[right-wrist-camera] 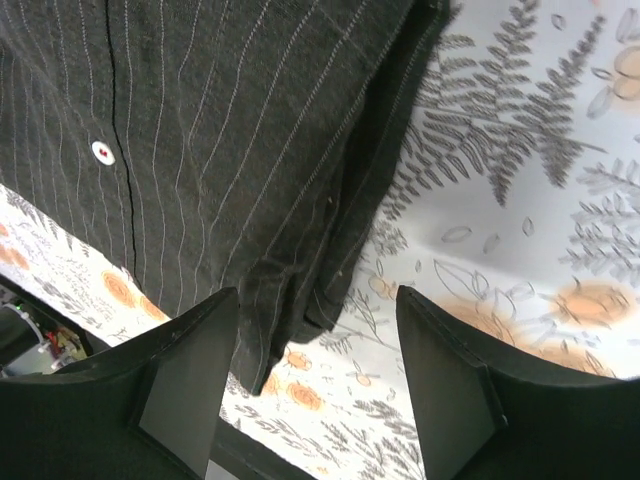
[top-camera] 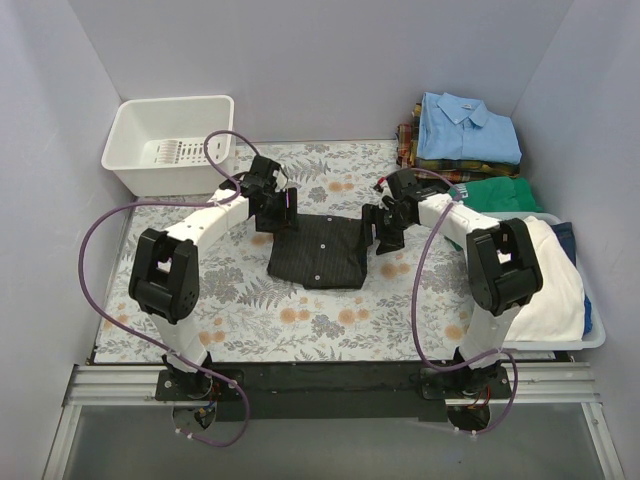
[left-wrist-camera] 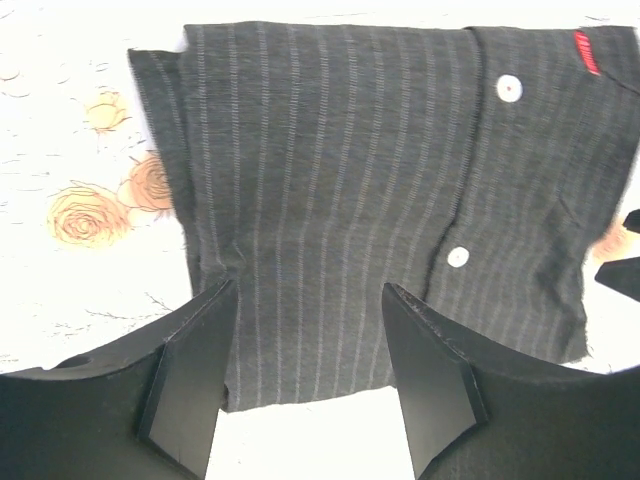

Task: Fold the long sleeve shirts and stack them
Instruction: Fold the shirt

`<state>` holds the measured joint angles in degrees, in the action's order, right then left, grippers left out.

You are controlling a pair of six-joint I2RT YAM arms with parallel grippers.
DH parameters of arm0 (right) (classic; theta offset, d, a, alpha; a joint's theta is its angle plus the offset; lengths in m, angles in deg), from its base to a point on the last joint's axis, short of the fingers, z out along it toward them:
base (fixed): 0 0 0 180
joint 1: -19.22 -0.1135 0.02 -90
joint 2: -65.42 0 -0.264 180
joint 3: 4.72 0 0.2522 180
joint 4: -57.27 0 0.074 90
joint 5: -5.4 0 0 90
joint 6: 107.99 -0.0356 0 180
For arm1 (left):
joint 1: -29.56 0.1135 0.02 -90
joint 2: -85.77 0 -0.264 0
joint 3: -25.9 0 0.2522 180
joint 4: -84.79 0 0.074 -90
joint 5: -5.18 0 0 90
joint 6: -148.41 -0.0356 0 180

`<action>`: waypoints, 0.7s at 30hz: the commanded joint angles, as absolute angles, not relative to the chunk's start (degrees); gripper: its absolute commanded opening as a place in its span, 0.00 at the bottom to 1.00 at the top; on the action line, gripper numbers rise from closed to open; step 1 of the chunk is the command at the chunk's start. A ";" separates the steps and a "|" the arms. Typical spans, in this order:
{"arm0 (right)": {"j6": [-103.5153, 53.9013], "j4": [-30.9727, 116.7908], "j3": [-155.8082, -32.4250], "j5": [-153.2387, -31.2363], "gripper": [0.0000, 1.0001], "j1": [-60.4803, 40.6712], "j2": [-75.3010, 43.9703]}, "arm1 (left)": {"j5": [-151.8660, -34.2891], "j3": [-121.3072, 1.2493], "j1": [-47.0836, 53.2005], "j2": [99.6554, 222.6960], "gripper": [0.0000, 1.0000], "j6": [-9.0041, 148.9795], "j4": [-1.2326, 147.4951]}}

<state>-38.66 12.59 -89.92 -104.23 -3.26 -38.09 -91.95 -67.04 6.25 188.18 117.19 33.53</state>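
Observation:
A black pinstriped long sleeve shirt (top-camera: 318, 252) lies folded into a rectangle on the floral tabletop, its pale buttons facing up. My left gripper (top-camera: 281, 213) hovers at the shirt's far left corner. In the left wrist view this gripper (left-wrist-camera: 308, 290) is open, its fingers straddling the flat shirt (left-wrist-camera: 340, 170) edge without pinching it. My right gripper (top-camera: 383, 232) sits at the shirt's right edge. Seen from the right wrist, it (right-wrist-camera: 316, 296) is open, with the folded shirt (right-wrist-camera: 220, 130) corner lying loose near its left finger. Folded light blue (top-camera: 468, 128) and plaid (top-camera: 408, 145) shirts are stacked at the back right.
A white basin (top-camera: 170, 140) stands at the back left. A green folded garment (top-camera: 490, 192) lies in front of the stack. A bin (top-camera: 590, 330) holding white cloth occupies the right edge. Grey walls close in three sides.

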 commanded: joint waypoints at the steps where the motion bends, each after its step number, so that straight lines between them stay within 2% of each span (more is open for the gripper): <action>1: -36.63 16.52 -90.55 -109.81 0.74 -3.10 -41.54 | -89.82 -65.91 7.06 188.07 0.59 117.56 32.88; 8: -36.54 19.07 -90.82 -113.60 0.80 -3.01 -46.38 | -90.00 -65.12 7.59 188.07 0.59 117.47 33.32; 15: -37.15 20.39 -90.55 -115.88 0.79 -3.10 -50.77 | -90.53 -62.48 7.76 189.48 0.59 117.03 34.28; 18: -37.85 21.18 -90.64 -117.72 0.69 -3.01 -52.61 | -92.02 -60.46 7.76 190.44 0.58 117.21 34.99; 19: -37.94 21.27 -90.73 -117.82 0.57 -3.10 -53.06 | -92.20 -59.94 7.76 190.62 0.58 117.21 35.25; 21: -38.03 21.27 -90.73 -118.26 0.45 -3.01 -53.76 | -92.72 -58.71 7.76 191.32 0.58 117.38 35.87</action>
<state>-38.70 20.72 -91.52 -119.36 -2.80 -49.30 -91.47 -60.96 7.36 190.34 117.37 34.30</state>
